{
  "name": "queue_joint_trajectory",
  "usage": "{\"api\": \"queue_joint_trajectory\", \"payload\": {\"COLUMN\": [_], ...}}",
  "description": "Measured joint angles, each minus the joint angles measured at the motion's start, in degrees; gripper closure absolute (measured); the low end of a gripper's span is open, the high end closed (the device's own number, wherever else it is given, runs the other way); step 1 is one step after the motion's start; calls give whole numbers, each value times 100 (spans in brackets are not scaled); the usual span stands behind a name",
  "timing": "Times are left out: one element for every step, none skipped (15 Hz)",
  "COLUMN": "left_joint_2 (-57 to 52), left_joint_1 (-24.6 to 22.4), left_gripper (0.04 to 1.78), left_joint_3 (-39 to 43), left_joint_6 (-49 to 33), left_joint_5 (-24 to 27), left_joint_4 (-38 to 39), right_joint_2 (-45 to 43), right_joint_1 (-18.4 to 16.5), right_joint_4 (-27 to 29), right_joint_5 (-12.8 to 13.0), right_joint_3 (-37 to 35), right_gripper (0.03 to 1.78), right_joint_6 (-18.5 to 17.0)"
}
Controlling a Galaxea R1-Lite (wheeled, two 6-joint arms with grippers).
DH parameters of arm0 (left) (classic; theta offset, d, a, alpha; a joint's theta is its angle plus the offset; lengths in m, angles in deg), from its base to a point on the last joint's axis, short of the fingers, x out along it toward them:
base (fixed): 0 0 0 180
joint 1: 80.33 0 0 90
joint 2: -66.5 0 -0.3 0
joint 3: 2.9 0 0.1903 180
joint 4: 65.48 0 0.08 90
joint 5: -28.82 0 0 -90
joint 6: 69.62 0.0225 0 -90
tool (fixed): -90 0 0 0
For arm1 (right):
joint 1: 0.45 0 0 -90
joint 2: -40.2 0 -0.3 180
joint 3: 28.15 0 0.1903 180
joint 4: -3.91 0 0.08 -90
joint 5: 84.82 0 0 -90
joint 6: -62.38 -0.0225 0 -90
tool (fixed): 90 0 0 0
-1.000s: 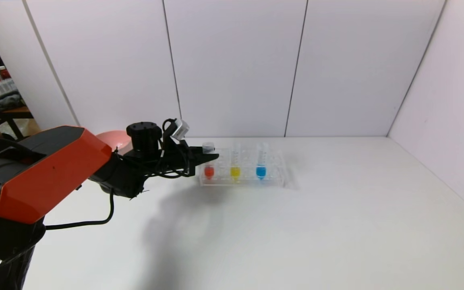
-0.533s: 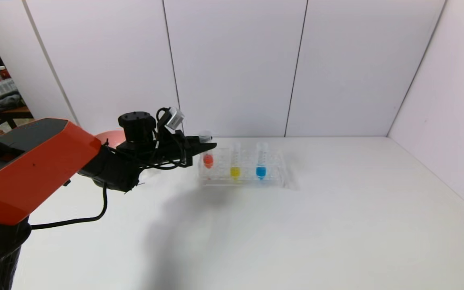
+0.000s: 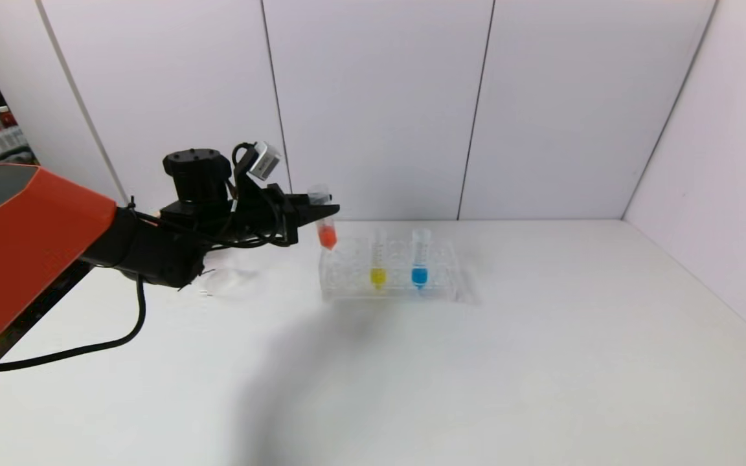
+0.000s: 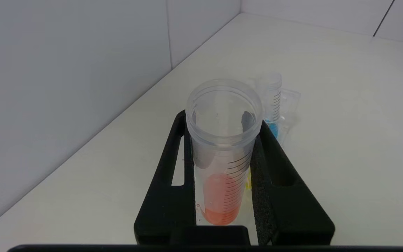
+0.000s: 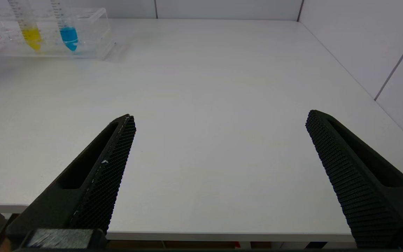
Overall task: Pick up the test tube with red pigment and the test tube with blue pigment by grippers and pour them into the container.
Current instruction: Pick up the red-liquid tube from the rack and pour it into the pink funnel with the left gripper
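My left gripper [image 3: 322, 210] is shut on the test tube with red pigment [image 3: 326, 235] and holds it upright in the air, above the left end of the clear rack [image 3: 441, 285]. In the left wrist view the red tube [image 4: 222, 196] sits between the two black fingers [image 4: 168, 164]. The test tube with blue pigment [image 3: 419, 274] stands in the rack and also shows in the right wrist view [image 5: 69, 36]. A faint clear glass shape, likely the container [image 3: 221, 282], sits on the table under the left arm. My right gripper [image 5: 220, 116] is open and empty over the table's near edge.
A tube with yellow liquid [image 3: 378, 276] stands in the rack between the empty left slot and the blue tube. White walls close the table at the back and right. The pink bowl is hidden behind the left arm.
My left gripper has risen with the red tube, lifting it out of the rack, and has drawn slightly left. The yellow and blue tubes have not moved.
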Motion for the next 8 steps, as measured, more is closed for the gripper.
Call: {"api": "queue_joint_trajectory", "payload": {"left_joint_2": [-98,-196,-285,-382,-486,-585,-703,-814], "left_joint_1": [-7,-9,-7,-7,-30,-66,-107,-145], "left_gripper": [136,136,136,136,136,136,136,136], "left_joint_3": [-9,-9,-9,11,24,35,55,74], "left_joint_6": [0,2,-2,0,-9,-9,-4,-2], "left_joint_5": [-2,-2,-6,-11,-28,-68,-152,-278], "left_joint_4": [-93,-179,-254,-355,-499,-653,-820,-956], "right_joint_2": [0,0,0,0,0,0,0,0], "right_joint_1": [0,0,0,0,0,2,0,0], "right_joint_4": [-2,0,0,0,0,-2,0,0], "right_joint_5": [0,0,0,0,0,0,0,0], "right_joint_3": [0,0,0,0,0,0,0,0], "right_gripper": [4,4,4,4,4,4,4,4], "right_joint_6": [0,0,0,0,0,0,0,0]}}
